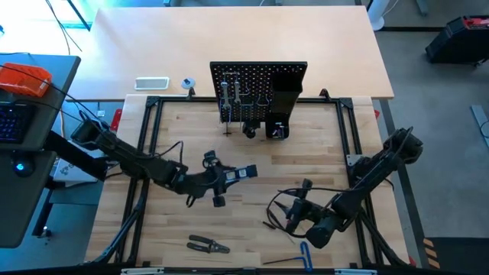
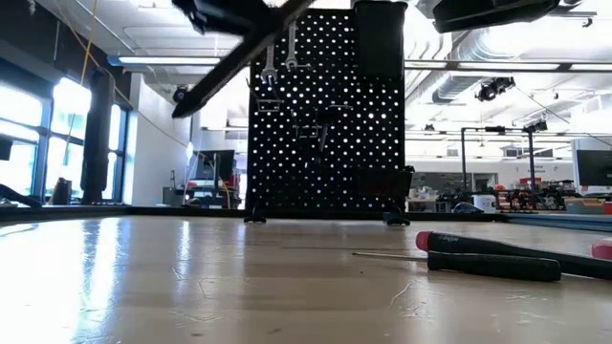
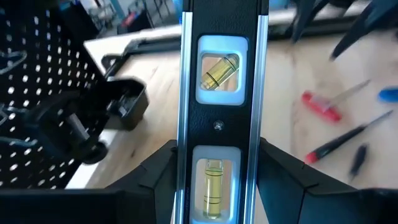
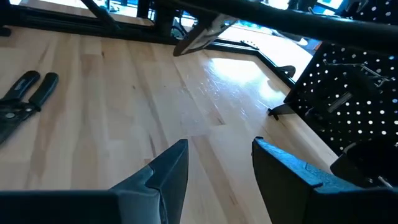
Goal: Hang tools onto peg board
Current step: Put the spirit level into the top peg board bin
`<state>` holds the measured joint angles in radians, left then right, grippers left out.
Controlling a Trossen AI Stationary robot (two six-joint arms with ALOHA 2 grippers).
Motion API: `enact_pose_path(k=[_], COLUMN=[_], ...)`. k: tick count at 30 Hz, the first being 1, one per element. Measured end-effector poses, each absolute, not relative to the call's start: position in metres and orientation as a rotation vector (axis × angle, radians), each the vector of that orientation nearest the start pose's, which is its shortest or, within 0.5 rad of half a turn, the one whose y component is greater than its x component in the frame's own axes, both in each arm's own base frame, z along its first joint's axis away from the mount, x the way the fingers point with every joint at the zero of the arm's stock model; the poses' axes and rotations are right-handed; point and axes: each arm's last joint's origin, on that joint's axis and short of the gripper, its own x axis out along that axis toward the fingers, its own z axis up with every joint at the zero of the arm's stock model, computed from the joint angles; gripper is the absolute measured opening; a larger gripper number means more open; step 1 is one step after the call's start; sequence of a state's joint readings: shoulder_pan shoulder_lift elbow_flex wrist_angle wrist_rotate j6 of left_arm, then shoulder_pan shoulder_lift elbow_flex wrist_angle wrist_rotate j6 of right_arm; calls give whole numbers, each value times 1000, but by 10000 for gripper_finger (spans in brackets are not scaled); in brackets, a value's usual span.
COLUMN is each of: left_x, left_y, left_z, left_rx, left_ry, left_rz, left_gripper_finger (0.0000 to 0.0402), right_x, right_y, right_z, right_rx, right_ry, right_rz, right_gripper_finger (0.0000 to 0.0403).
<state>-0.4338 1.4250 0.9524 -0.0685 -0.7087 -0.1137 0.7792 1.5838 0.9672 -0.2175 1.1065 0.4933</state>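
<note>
The peg board (image 1: 258, 92) stands upright at the table's far middle, with silver wrenches (image 1: 231, 92) hanging on its hooks. My left gripper (image 1: 221, 177) is in mid-table, shut on the dark level (image 3: 221, 93), which sticks out ahead of it toward the table's right. To the right and nearer, my right gripper (image 4: 221, 146) hovers open with nothing between its fingers. The black-handled pliers (image 1: 208, 244) lie flat near the front edge. The screwdrivers (image 2: 497, 253) lie on the table under my right arm. My left gripper pinches the level's two long edges (image 3: 180, 155) between its two fingers, near the level's end on the gripper's side. The fingers (image 3: 155, 177) lie along the level, coming from the table's left. The level (image 2: 239, 62) is lifted clear of the table and tilted.
A black box holder (image 1: 284, 99) sits on the peg board's right side, with dark objects (image 1: 263, 130) at the board's foot. A blue-handled hex key (image 1: 306, 256) lies at the front right. A red-handled screwdriver (image 3: 322, 106) lies under my right arm. A black frame (image 1: 145, 153) rims the table.
</note>
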Motion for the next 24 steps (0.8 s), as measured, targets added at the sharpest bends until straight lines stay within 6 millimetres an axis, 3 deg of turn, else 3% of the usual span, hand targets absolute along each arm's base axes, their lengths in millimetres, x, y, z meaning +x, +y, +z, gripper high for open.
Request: enact_pose_path(k=[10,24], left_x=[277,273], left_y=[-151,-159], left_z=[257,248], left_rx=[227,260], left_ry=[326,323], left_rz=[332,394], left_gripper_finger=[163,163], right_x=[236,241], right_y=[204,202], right_z=[214,218], right_rx=[-221,-182], right_ry=[401,349], right_rz=[-398,-451], right_gripper_finger=[171,171])
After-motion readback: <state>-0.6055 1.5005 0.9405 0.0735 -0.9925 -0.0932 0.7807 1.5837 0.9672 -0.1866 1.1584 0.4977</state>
